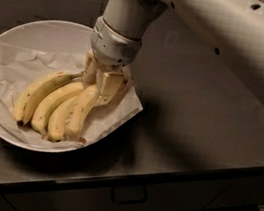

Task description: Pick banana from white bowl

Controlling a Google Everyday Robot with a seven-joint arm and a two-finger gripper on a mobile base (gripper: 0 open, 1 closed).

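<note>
A bunch of yellow bananas (53,104) lies on crumpled white paper (22,65) in the wide white bowl (38,30) at the left of the counter. My gripper (101,84) comes down from above at the bunch's stem end, on the bowl's right side. Its pale fingers (109,86) straddle the stem end and touch the bananas. The stem itself is hidden behind the fingers. The bananas rest in the bowl.
The bowl stands on a dark grey counter (205,120) whose front edge runs above drawers with handles (128,196). My large white arm (225,37) crosses the upper right. A dark wall lies behind the counter.
</note>
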